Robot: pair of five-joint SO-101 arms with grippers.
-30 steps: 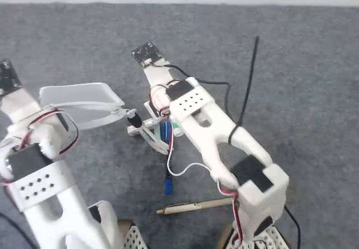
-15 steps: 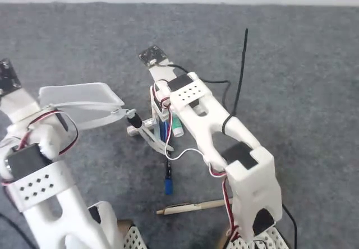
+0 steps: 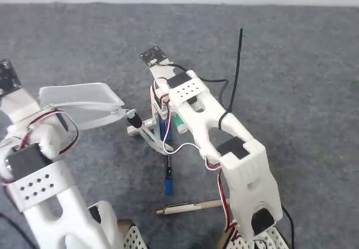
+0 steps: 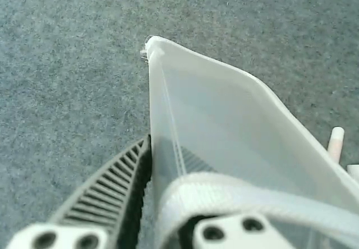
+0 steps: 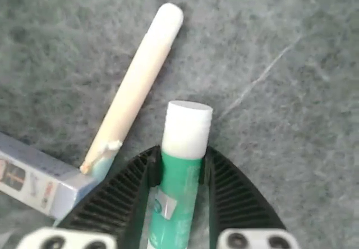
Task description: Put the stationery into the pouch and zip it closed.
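**A:** What worries you here?

**B:** The hold. The right gripper (image 5: 180,156) is pinched on the green glue stick (image 5: 178,184), with the white cap poking past the fingertips. It is a smooth round tube between two pads, so I judge it could swivel or slide out once the arm swings.

**A:** Anything near it?

**B:** A cream pen (image 5: 137,86) lies just beside the cap, near the middle of the tabletop (image 3: 291,64). A tilt on the lift could knock it away. A loose wire (image 3: 182,148) also hangs off the right arm above a blue pen (image 3: 167,177), and it might drag that pen along.

**A:** And the pouch?

**B:** The left gripper (image 4: 167,162) is clamped on one wall of the clear pouch (image 4: 235,120), holding it up toward the left edge of the tabletop. Held by one side, the mouth may sag, so the stick could strike the rim and miss.

**A:** How do the arms stand?

**B:** The right arm is stretched forward, folded at the elbow, wrist pointing down at the tabletop. I cannot tell whether the stick is off the surface. The left arm is bent up, with its gripper angled downward.
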